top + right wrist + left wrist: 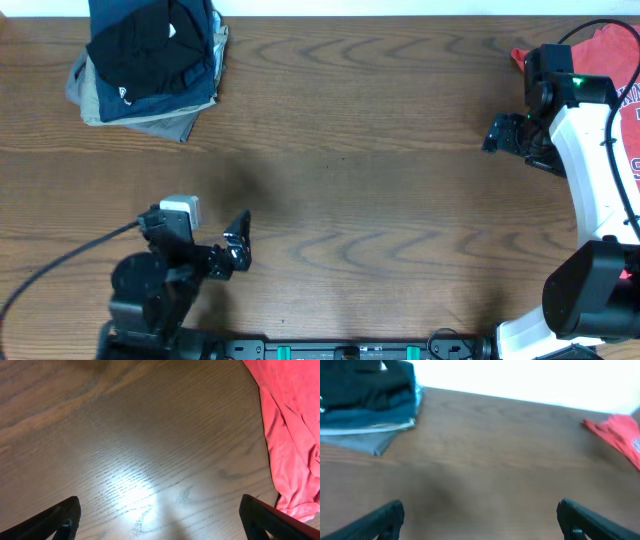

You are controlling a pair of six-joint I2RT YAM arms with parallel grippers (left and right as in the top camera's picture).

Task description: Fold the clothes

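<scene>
A pile of folded clothes (150,60) lies at the table's far left corner, a black garment with a small white mark on top, blue and grey ones beneath. The left wrist view shows this pile (367,395) at upper left. A coral-red T-shirt (612,55) lies crumpled at the far right edge, partly under the right arm. My right gripper (502,135) hangs open over bare wood just left of it; in the right wrist view the red shirt (292,425) fills the right side, beside the right finger (270,522). Near the front left, my left gripper (240,243) is open and empty.
The brown wooden table (380,200) stretches between the two arms. A white camera block with a black cable (178,212) sits on the left arm. The red shirt (617,435) shows far right in the left wrist view.
</scene>
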